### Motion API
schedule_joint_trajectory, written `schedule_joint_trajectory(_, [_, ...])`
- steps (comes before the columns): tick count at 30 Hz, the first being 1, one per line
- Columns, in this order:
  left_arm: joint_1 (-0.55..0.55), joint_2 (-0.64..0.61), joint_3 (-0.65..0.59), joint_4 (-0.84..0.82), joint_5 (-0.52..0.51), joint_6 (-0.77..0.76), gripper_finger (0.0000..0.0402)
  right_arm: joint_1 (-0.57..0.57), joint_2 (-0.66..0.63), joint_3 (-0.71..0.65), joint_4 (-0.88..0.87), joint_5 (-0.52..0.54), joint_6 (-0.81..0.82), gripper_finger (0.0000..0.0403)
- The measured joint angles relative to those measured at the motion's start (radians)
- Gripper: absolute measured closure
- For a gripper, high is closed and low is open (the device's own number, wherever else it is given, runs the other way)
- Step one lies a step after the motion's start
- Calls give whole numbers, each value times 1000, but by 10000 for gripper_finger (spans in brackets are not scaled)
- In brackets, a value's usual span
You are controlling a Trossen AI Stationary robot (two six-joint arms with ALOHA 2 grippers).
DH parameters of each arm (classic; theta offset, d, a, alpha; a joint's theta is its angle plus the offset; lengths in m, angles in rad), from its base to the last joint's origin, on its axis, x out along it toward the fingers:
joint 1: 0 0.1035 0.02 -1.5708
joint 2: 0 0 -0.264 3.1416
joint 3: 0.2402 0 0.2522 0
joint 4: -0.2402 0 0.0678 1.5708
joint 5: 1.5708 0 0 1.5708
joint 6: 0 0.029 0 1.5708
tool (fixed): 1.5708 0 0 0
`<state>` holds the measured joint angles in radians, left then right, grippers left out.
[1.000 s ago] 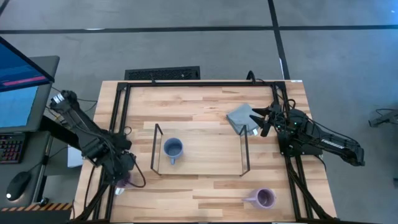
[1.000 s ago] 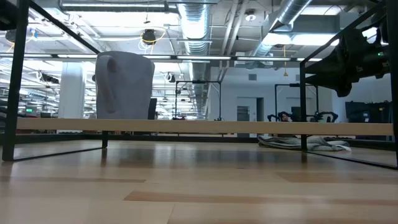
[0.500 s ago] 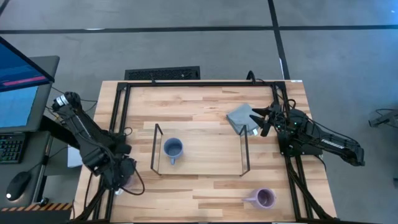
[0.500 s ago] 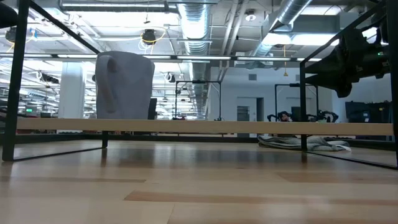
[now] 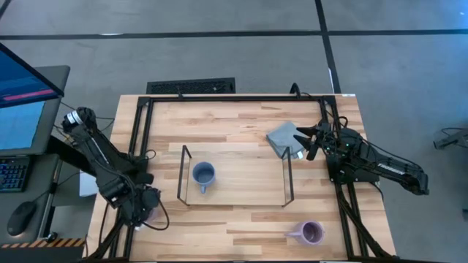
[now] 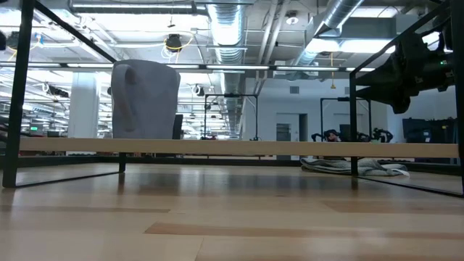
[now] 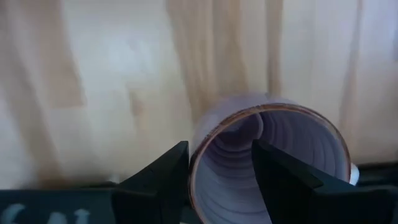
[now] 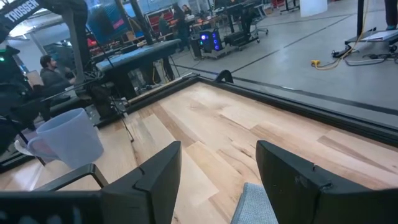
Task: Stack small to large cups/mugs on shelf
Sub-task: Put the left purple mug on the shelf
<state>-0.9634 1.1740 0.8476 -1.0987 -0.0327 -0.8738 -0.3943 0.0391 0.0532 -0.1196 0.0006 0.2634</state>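
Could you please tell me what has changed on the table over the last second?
The left hand has slid toward the table's near left edge, straddling the wall of a purple mug with fingers apart, covering it from above. The right hand, blue mug on the shelf, other purple mug and cloth stayed put.

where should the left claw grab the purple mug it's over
On the rim wall, from straight above. The left wrist view shows the lavender mug upright, mouth open toward the camera, with the left claw open and one finger outside the wall, the other inside. Its handle is not visible, so the wall is probably safest.
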Motion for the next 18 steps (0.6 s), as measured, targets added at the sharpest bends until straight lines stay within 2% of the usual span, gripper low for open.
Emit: schedule_joint_trajectory(18, [-1, -17, -24, 17, -3, 4, 235, 0, 0, 0, 0, 0, 28, 172])
